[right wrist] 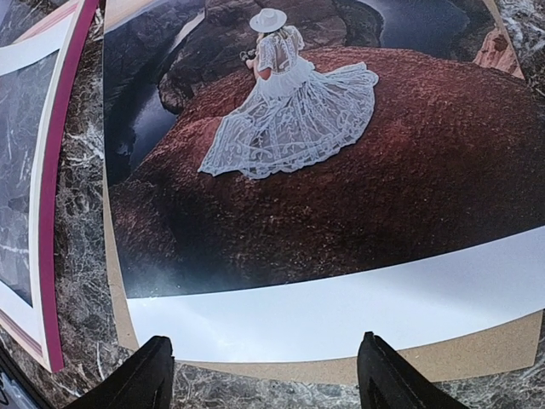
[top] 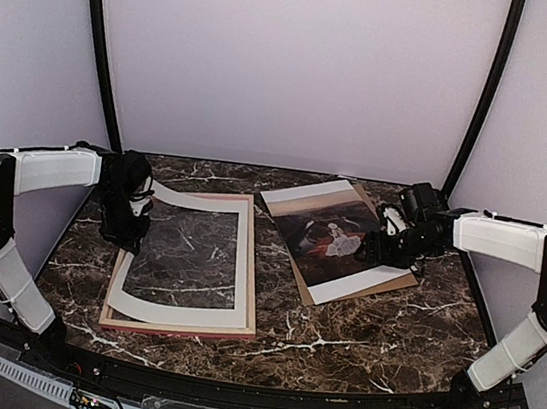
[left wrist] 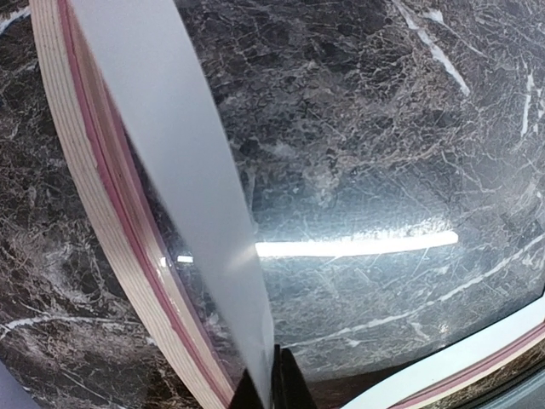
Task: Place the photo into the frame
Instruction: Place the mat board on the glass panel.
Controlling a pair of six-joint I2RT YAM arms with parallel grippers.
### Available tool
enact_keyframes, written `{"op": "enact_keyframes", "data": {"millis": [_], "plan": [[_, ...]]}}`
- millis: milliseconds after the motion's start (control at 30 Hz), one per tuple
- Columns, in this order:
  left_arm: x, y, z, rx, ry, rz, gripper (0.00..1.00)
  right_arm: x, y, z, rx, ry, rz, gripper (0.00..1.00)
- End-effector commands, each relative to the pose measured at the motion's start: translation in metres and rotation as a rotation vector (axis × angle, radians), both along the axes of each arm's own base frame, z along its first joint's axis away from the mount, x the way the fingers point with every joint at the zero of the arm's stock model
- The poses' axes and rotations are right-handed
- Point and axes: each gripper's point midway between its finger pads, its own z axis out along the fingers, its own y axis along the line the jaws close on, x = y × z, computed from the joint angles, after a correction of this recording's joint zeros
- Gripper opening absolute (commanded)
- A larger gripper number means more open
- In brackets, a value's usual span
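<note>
The photo [top: 328,234] was lying flat on a brown board [right wrist: 477,358] on the right side of the surface [top: 357,337], turned at an angle and not yet in the frame [top: 176,330]. Up close we could see a woman in a white lace dress and white hat sitting on a big red-brown rock, with dark water and cliffs behind her. There was a wide white border at both ends of the print.

The right gripper [right wrist: 274,375] hung over the near border with its fingers spread wide. We couldn't tell if they touched the paper.

The frame sat just left of the photo, pale wood on the sides with a pink strip, and a white mat [top: 174,310] lay in it. The left gripper [left wrist: 271,388] was clamped tight on the mat's left edge, which was lifted off the frame.
</note>
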Motion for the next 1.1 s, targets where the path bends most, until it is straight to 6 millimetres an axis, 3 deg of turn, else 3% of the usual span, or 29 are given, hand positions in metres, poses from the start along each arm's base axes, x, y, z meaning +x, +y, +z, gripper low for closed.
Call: {"op": "enact_keyframes", "data": {"millis": [0, 300, 633, 867, 1067], "plan": [[0.0, 0.0, -0.007, -0.009, 0.0, 0.017, 0.1, 0.002, 0.0, -0.004, -0.017, -0.016, 0.004, 0.76], [0.001, 0.008, -0.008, 0.034, -0.005, 0.033, 0.35, 0.003, 0.0, -0.004, -0.022, -0.015, 0.002, 0.76], [0.006, 0.017, 0.001, 0.087, -0.041, 0.032, 0.75, 0.005, -0.005, -0.005, -0.046, -0.02, -0.016, 0.76], [0.009, 0.024, 0.011, 0.122, -0.077, 0.037, 0.87, 0.007, -0.008, -0.004, -0.061, -0.03, -0.031, 0.78], [0.019, 0.02, 0.024, 0.098, -0.142, 0.02, 0.88, 0.014, -0.024, -0.004, -0.103, -0.052, -0.081, 0.8]]}}
